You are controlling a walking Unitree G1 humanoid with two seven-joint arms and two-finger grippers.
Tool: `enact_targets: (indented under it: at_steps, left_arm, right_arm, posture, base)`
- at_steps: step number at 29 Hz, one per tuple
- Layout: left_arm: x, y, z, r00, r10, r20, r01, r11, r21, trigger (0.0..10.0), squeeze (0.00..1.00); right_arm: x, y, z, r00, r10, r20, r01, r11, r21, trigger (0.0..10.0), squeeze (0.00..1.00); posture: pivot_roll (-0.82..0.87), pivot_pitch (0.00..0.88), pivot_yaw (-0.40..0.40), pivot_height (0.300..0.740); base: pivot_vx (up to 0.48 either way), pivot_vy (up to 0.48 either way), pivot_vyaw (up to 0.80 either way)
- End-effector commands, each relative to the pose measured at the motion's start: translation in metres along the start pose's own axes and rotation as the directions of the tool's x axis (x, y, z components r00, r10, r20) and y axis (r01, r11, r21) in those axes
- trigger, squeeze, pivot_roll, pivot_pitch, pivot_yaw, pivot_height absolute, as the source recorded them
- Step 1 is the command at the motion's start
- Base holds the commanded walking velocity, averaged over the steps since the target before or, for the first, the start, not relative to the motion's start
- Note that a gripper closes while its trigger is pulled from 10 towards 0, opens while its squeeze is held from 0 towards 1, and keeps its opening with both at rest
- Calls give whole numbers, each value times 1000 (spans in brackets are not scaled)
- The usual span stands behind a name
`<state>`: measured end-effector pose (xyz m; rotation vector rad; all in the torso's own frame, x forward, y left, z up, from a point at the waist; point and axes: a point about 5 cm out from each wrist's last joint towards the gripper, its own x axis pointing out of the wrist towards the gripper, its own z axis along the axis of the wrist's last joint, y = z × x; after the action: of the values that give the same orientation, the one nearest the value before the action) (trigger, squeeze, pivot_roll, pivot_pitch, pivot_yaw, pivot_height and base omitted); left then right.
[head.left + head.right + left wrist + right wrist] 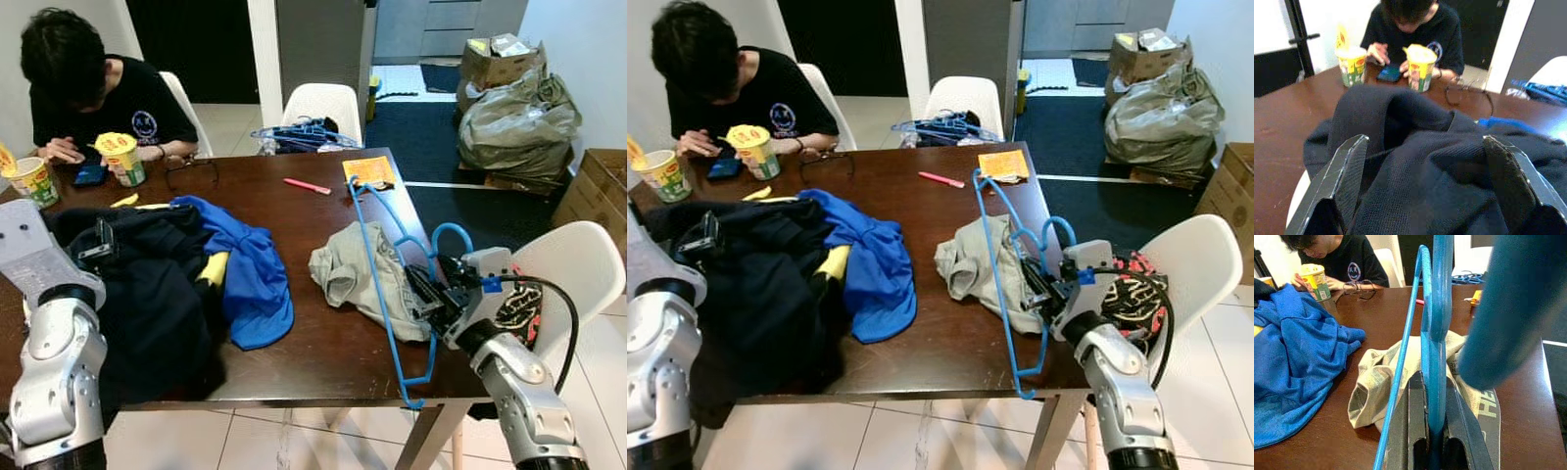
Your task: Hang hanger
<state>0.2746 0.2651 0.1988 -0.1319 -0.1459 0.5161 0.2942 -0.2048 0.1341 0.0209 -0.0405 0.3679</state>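
Right gripper (428,294) clamped on blue hanger (377,259) above grey garment (343,266); left gripper (1425,196) open, moving; next, apparently, carry to a rail.

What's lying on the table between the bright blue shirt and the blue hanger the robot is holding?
A crumpled grey-beige garment lies between the blue shirt and the blue hanger gripped by the right gripper; bare tabletop lies alongside. The left eye view shows it.
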Motion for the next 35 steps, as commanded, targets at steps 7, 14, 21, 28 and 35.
enact_targets:
  at_steps: [7, 14, 21, 28, 35]
  left_arm:
    - [2, 13, -26, 982, 69, -176, -66, 998, 24, 10000, 0]
    - [1, 10, -28, 979, 39, -199, -38, 999, 10, 0, 0]
    - [3, 4, -20, 986, -2, -165, 2, 1000, -2, 0, 0]
    - [3, -4, -13, 991, -43, -129, 44, 999, 8, 0, 0]
    - [-2, -39, 35, 956, -259, 137, 257, 966, 38, 0, 0]
  right_arm:
    - [-4, -1, -12, 998, -23, -60, 23, 1000, 1, 10000, 0]
    - [-4, -1, -12, 998, -26, -62, 26, 1000, 1, 10000, 0]
    - [-4, 0, -13, 998, -28, -63, 28, 1000, 3, 10000, 0]
    - [-3, 0, -13, 998, -29, -62, 29, 1000, 8, 10000, 0]
    - [-3, -1, -14, 998, -30, -64, 30, 999, 12, 10000, 0]
  posture:
    - [-29, 51, 48, 740]
    - [-26, 52, 48, 740]
    - [-23, 55, 47, 740]
    - [-22, 54, 50, 740]
    - [-25, 47, 48, 740]
  base:
    - [0, 0, 0]
    - [0, 0, 0]
    - [0, 0, 0]
    - [0, 0, 0]
    - [0, 0, 0]
